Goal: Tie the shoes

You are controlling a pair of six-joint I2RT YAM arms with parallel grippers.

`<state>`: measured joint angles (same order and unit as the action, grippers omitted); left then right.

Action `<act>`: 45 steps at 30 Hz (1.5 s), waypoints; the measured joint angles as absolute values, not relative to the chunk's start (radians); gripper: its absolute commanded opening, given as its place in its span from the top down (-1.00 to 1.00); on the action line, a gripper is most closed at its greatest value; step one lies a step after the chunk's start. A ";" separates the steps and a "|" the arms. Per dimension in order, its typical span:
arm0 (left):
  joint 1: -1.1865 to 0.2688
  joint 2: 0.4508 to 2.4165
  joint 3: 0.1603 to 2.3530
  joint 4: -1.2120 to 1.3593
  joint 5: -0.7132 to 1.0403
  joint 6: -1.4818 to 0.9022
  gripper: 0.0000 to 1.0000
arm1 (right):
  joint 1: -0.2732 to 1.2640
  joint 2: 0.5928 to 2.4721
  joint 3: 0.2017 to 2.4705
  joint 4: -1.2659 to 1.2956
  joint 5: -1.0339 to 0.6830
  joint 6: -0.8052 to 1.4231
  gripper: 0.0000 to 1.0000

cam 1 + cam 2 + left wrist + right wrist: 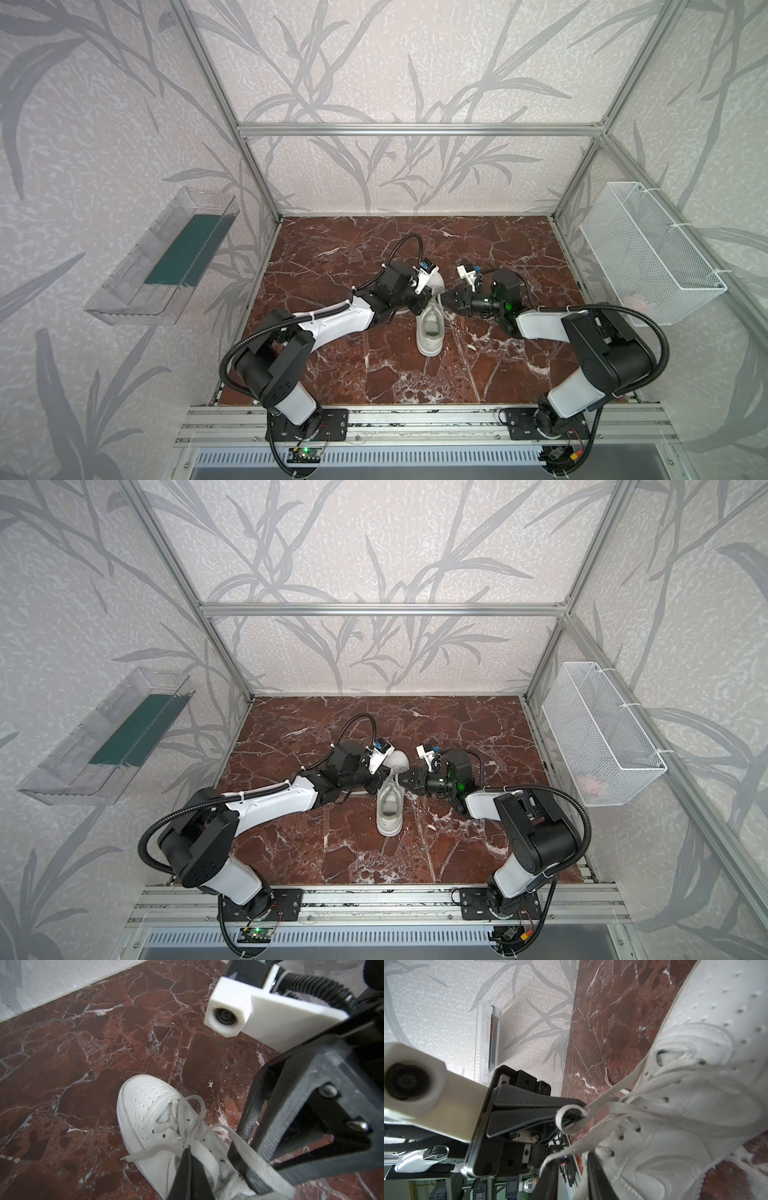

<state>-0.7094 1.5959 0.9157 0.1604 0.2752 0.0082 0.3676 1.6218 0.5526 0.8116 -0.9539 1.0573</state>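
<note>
1. The shoe (430, 332) stands upright on its sole at the centre of the worktop (498, 257). In both top views its heel is turned toward 6 o'clock and its toe toward 12 o'clock.
2. The laces (199, 1118) are threaded through the eyelets and are seen as loose strands crossing above the tongue. One free end is laid off the shoe's 9 o'clock side onto the worktop.
3. The left tool (575, 1114) is positioned over the lacing from the 9 o'clock side. Its fingers are pressed together, and a small fold of lace is pinched at their tips, as shown in the right wrist view.
4. The right tool (446, 300) is positioned from the 3 o'clock side, facing the left tool tip to tip, near it but apart. Its fingers are held slightly spread. A flat strand of lace runs through the gap, and background is visible beside the strand.
5. Both tools are held above the shoe's throat, between the perforated toe and the heel opening.
6. The worktop is red-brown marble with white veins. It is enclosed by an aluminium frame (415, 129) and leaf-patterned walls (374, 62).
7. A clear bin (124, 299) is mounted on the wall at 9 o'clock and a white mesh basket (665, 266) at 3 o'clock. Both are well apart from the shoe.
</note>
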 measured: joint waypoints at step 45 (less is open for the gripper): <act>-0.712 1.588 0.916 0.129 0.207 -0.010 0.32 | 0.385 1.562 0.677 0.455 -0.900 0.853 1.00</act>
